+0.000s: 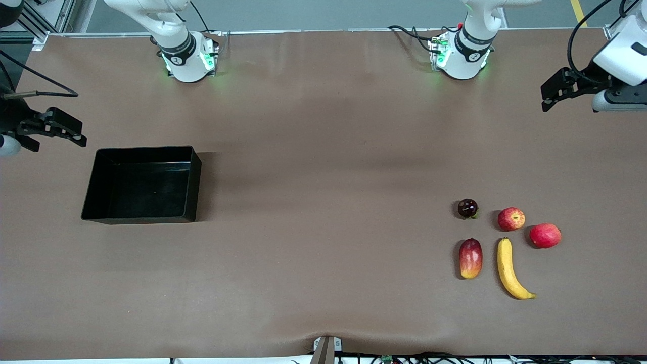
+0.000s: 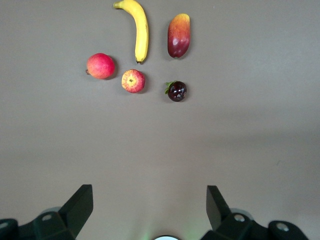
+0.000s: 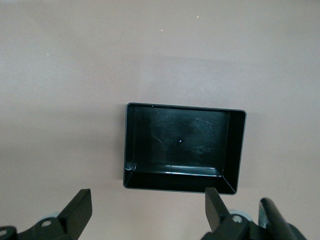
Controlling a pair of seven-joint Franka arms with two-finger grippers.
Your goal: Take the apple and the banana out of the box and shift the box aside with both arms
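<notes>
In the front view the box (image 1: 141, 184) sits empty in the left half of the frame, toward the right arm's end of the table, while the apple (image 1: 511, 219) and the banana (image 1: 511, 270) lie on the bare table (image 1: 323, 151) at lower right, among a pink-red fruit (image 1: 545, 235), a mango-like fruit (image 1: 470, 258) and a dark round fruit (image 1: 467, 208). The right gripper (image 1: 55, 129) hangs at the left edge, the left gripper (image 1: 558, 91) at the upper right edge, both with jaws apart and holding nothing. In the left wrist view the apple (image 2: 133, 81), small, red with yellow streaks, lies just beside the banana's (image 2: 138, 27) darker tip; a reach for either could nudge its neighbour or take the plainer pink-red fruit (image 2: 100, 66) by mistake. In the right wrist view the box (image 3: 184, 149) is glossy black with upright walls; slick walls could slip from a one-sided pinch and make it swivel.
</notes>
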